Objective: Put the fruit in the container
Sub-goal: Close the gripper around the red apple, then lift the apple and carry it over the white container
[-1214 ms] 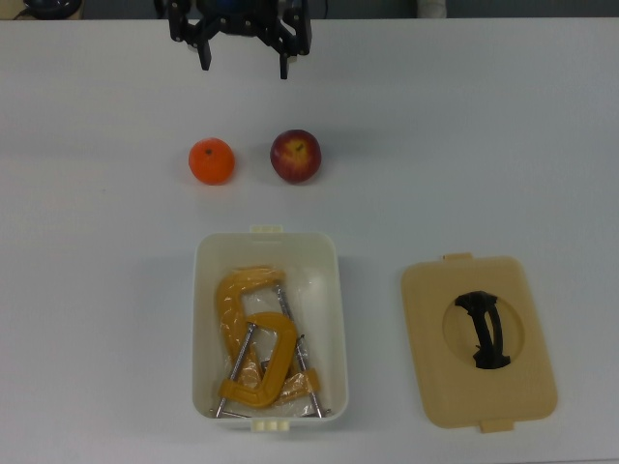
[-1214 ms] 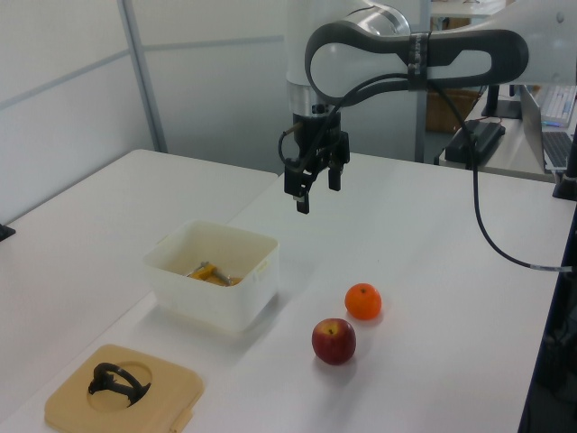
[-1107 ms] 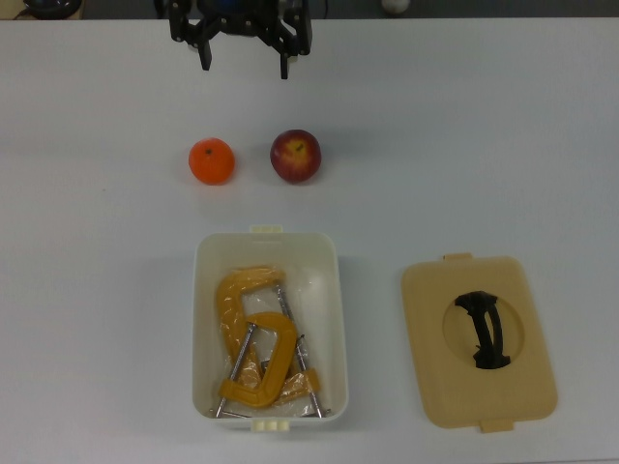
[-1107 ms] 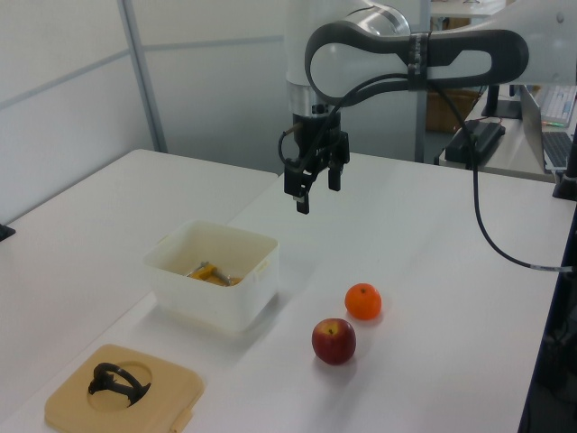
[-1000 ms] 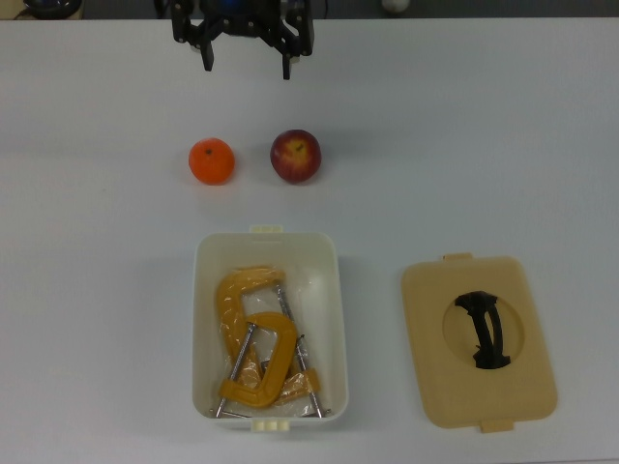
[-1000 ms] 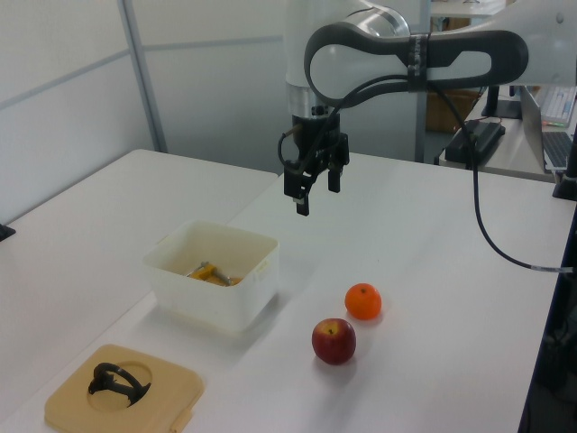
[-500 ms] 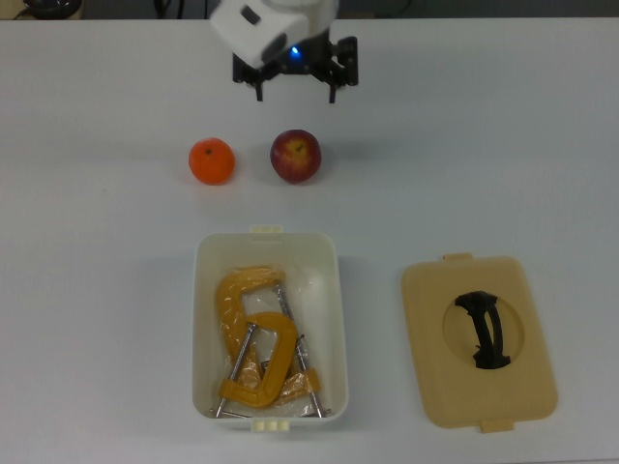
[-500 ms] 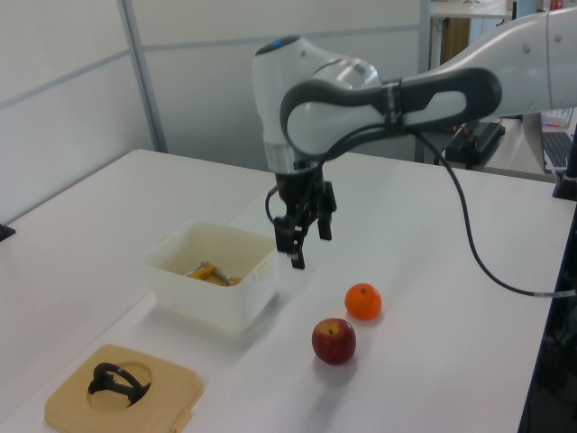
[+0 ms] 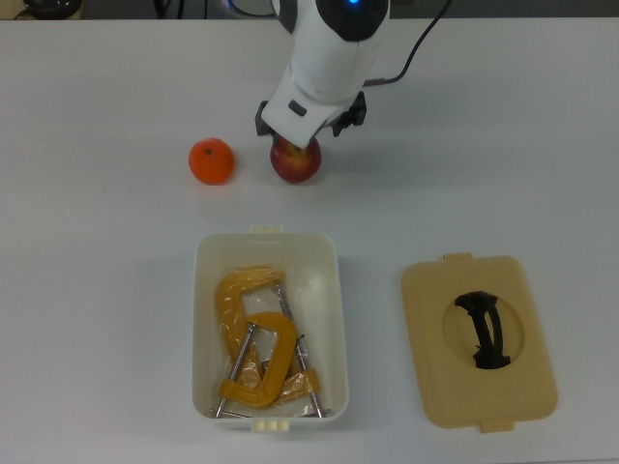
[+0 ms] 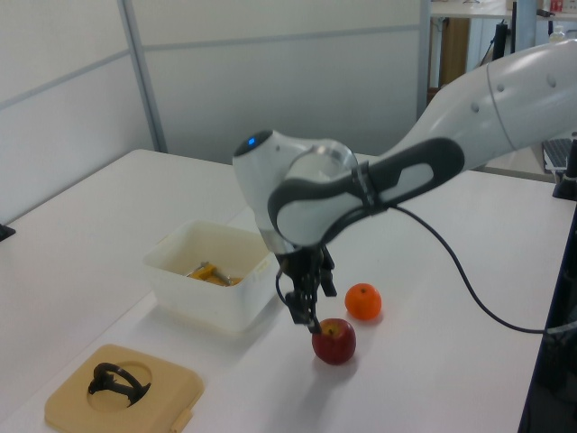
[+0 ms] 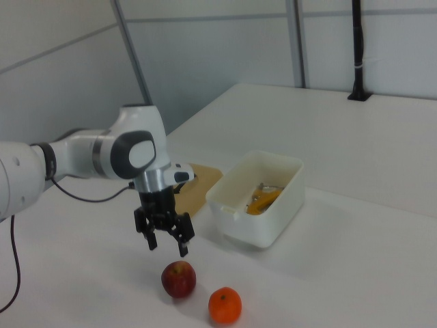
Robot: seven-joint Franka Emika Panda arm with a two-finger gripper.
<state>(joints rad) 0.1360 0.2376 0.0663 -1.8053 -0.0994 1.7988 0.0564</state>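
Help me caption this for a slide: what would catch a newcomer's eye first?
The white arm reaches over the table with its open gripper hanging just above the red apple; the orange sits right beside it. The white container holds yellow C-clamps, and its tan lid lies flat at the top view's right.

White rounded arm (image 10: 469, 108), grey joints, black cable (image 10: 451, 271), black tool (image 11: 166, 237).
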